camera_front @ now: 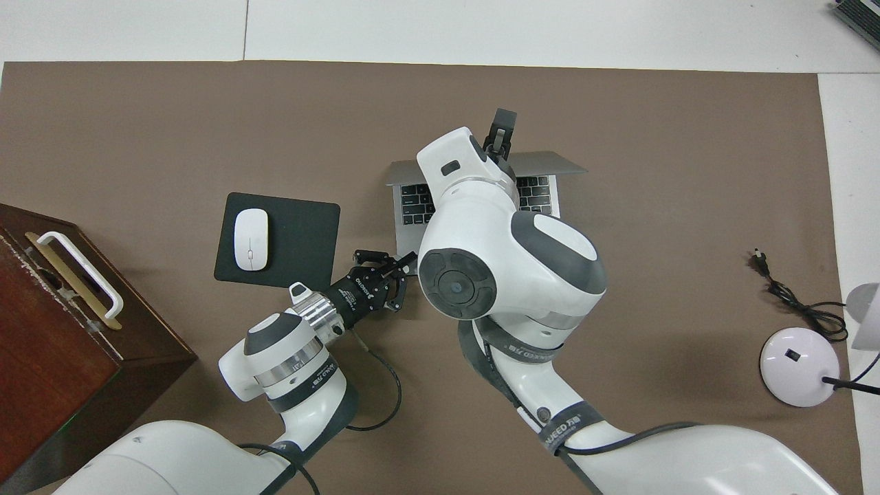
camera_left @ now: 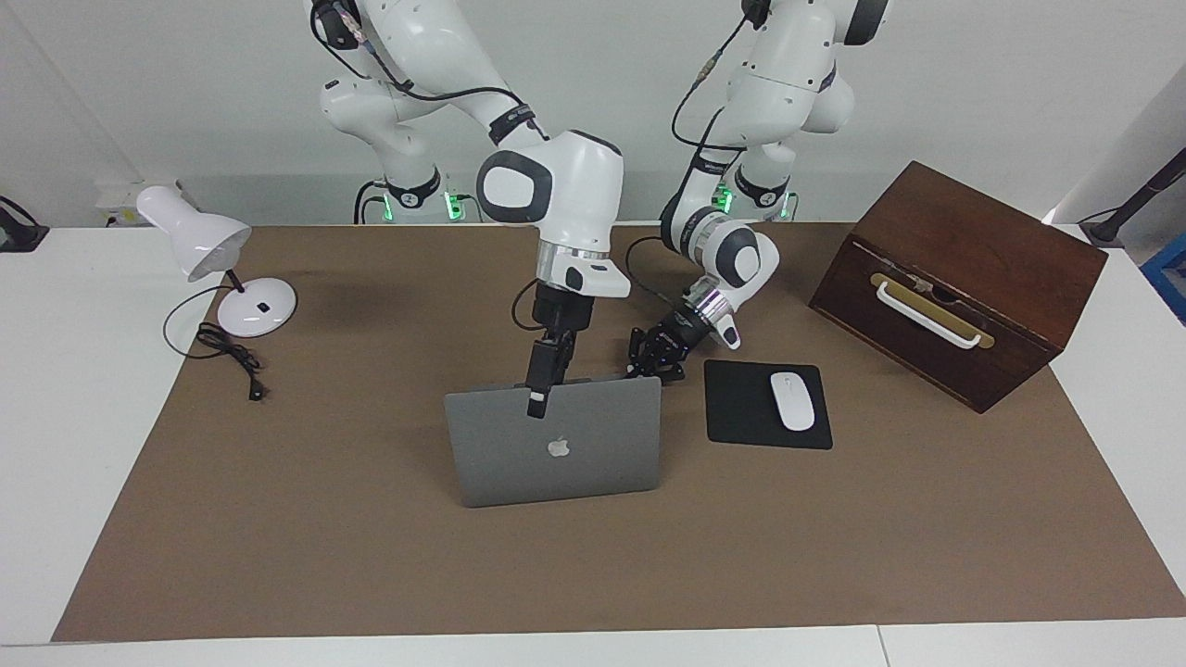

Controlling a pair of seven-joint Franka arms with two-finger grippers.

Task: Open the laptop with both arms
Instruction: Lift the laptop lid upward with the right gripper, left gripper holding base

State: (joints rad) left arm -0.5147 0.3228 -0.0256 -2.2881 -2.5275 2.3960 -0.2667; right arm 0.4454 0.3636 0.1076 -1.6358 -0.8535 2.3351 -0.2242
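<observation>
laptop [camera_left: 556,449] sits mid-table, lid nearly upright, its top edge by the open right gripper [camera_left: 536,400] jaws, while the left gripper [camera_left: 656,357], jaws spread, presses the base corner nearest the mouse pad [camera_left: 741,408].

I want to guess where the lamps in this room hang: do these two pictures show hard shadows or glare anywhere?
Facing view: the light is even, only soft, blurred shadows lie on the brown mat under the arms, and the laptop lid shows no glare. Overhead view: equally flat light and no bright spots, but the right arm hides much of the keyboard.
</observation>
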